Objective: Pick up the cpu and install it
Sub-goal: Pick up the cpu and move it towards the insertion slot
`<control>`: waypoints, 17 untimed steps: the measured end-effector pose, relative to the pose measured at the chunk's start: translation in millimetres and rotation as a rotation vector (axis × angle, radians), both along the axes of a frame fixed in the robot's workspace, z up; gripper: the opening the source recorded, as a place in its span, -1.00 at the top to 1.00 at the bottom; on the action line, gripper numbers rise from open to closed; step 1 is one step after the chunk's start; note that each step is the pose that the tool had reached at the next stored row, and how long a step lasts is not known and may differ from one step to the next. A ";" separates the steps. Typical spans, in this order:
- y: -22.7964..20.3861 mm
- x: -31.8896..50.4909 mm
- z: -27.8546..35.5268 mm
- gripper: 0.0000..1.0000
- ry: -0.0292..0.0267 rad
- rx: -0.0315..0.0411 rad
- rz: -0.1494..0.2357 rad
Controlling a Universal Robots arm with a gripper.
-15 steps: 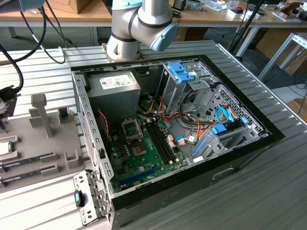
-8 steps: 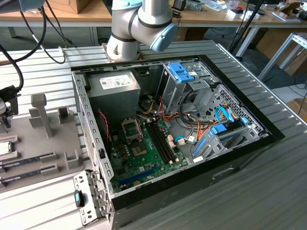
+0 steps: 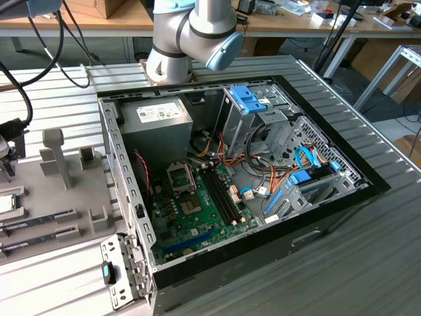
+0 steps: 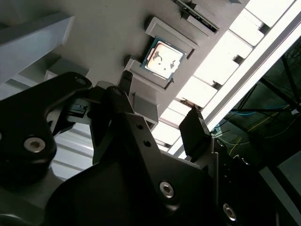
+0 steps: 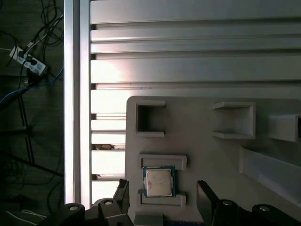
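The cpu [image 5: 158, 181] lies flat (metal top up) in its bracketed nest [image 5: 162, 161] near one edge of the grey holder plate [image 5: 207, 160] on the ribbed surface [image 5: 188, 70], with the pincer [image 5: 163, 188] spread, one finger on either side of it.

one cpu [image 5: 158, 182], one computer case [image 3: 309, 227] — one arm [image 3: 191, 29].

Even indoor light, with glare blowing out the ribbed table [image 5: 188, 70].
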State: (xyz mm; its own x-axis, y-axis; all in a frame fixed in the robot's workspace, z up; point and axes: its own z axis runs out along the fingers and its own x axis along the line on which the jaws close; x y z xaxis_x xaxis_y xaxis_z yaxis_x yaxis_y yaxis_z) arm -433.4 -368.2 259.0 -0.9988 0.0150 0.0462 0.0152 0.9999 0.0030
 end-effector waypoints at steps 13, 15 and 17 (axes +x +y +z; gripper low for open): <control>0.0 0.0 -6.3 -0.35 0.0001 0.0000 0.000; 0.0 0.0 -7.1 -0.35 0.0000 0.0000 0.000; 0.0 0.0 -7.9 -0.35 0.0001 0.0000 0.000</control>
State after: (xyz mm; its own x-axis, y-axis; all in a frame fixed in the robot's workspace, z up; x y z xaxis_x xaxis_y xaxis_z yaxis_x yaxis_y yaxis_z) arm -433.4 -368.2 251.1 -0.9988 0.0150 0.0463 0.0151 0.9999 0.0030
